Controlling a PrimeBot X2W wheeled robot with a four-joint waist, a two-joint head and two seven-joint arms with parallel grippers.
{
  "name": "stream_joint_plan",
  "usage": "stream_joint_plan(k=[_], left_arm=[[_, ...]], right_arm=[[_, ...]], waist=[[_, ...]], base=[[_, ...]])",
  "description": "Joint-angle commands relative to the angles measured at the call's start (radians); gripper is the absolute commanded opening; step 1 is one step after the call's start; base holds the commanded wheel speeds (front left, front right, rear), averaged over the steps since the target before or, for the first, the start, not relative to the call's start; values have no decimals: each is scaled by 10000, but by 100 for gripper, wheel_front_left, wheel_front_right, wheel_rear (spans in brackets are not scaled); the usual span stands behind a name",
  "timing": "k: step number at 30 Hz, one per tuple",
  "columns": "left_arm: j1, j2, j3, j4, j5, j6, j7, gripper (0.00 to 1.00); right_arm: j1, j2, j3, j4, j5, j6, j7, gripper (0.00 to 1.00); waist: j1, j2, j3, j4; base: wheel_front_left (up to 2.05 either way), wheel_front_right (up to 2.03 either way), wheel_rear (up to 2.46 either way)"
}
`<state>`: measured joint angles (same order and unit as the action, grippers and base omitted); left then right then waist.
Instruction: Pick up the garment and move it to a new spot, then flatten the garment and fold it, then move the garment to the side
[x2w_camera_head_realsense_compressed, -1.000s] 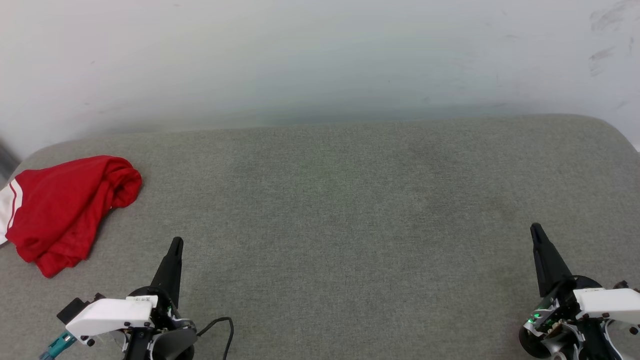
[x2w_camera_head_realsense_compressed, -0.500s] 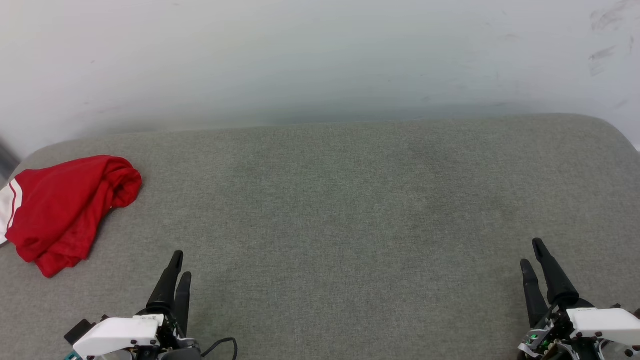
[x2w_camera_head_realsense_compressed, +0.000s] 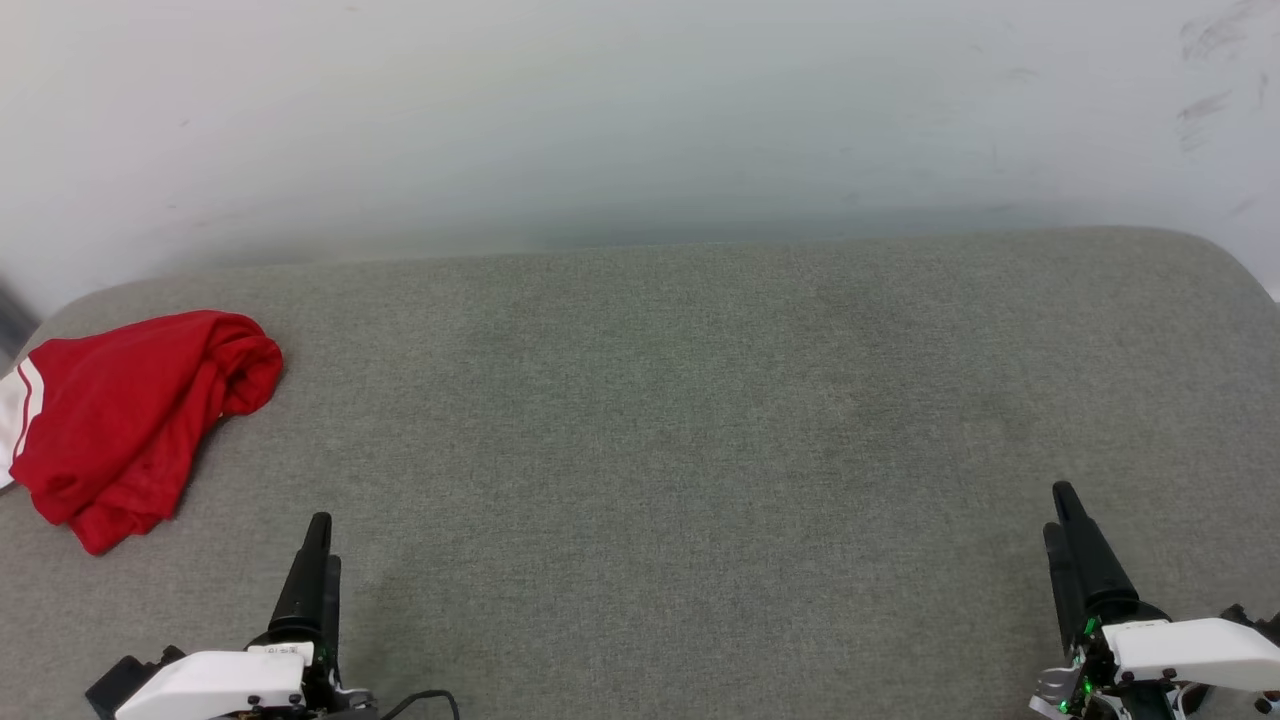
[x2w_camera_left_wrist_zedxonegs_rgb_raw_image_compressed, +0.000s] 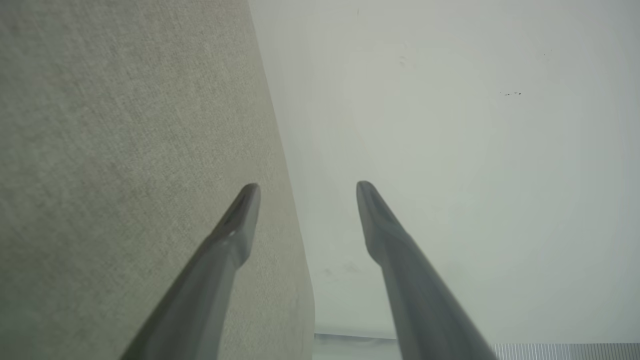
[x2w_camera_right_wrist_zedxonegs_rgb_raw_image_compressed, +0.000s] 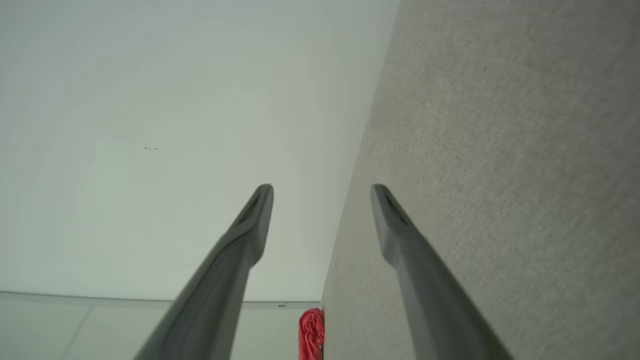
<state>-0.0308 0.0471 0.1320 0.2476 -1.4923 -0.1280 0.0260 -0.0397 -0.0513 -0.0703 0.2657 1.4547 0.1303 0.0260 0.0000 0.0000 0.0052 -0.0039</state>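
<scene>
Garment, crumpled at frame left, lies up-left of the left gripper, the nearer one; right gripper well apart. Both spread wide, empty.

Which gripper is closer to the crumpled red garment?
The left gripper, at the head view's lower left: the garment lies on its side of the grey surface, at the left edge, while the right gripper sits far across at the lower right.
</scene>
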Motion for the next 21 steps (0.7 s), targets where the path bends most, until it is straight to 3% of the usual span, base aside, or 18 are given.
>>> stream_joint_plan(k=[1,15,21], left_arm=[[-64,19,88,-261,278,-13,-115,100],[156,23,268,-1256,2760,-18,-672,100],[226,26,126,-1786,4091,-19,-850,100]], right_arm=[[-174,-6,-73,-135,-425,4,-111,100],[-247,-3,-423,-1068,-5059,4,-669,100],[-220,-2,-399,-1497,-6377,4,-844,100]], waist=[[0,0,2,-7],[0,0,72,-84],[0,0,121,-103]], base=[[0,0,0],[0,0,0],[0,0,0]])
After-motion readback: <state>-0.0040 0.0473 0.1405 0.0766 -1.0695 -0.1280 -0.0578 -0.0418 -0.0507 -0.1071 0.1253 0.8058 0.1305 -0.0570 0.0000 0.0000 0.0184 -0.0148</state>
